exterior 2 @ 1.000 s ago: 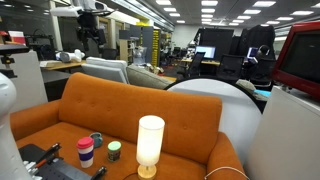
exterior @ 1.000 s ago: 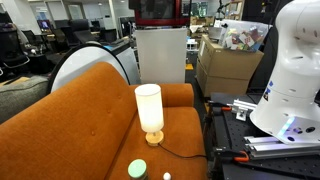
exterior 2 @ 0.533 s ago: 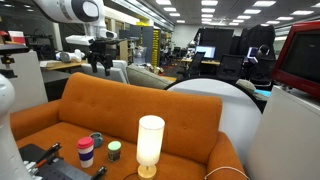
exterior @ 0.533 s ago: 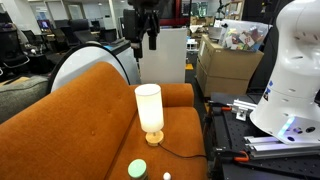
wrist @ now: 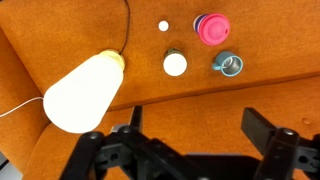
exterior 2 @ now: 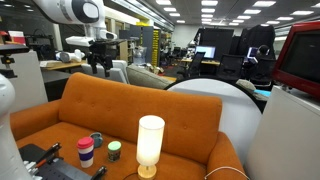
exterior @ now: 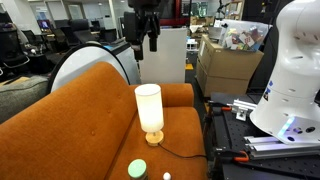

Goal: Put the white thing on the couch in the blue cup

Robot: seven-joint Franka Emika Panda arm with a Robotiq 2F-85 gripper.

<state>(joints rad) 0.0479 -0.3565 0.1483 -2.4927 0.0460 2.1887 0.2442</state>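
The tiny white thing (wrist: pixel 163 25) lies on the seat of the orange-brown couch (wrist: pixel 200 105), next to a green round thing (wrist: pixel 175 64). The small blue cup (wrist: pixel 229 65) stands on the seat near a cup with a pink lid (wrist: pixel 211 28). My gripper (wrist: pixel 195 140) is open and empty, high above the couch's back, far from all of them. In both exterior views the gripper (exterior: pixel 143 25) (exterior 2: pixel 100 55) hangs above the couch (exterior: pixel 80 100) (exterior 2: pixel 150 100). The white thing (exterior: pixel 167 176) (exterior 2: pixel 101 171) lies near the seat's front edge.
A tall white cylindrical lamp (wrist: pixel 75 90) (exterior: pixel 149 110) (exterior 2: pixel 150 143) with a black cord stands on the seat beside the objects. The green round thing (exterior: pixel 137 169) (exterior 2: pixel 114 150) is close to it. Cardboard boxes (exterior: pixel 228 60) and a white robot base (exterior: pixel 295 70) stand beside the couch.
One second ago the gripper was higher; it came down into view above the couch's back. In the last half second nothing has moved.
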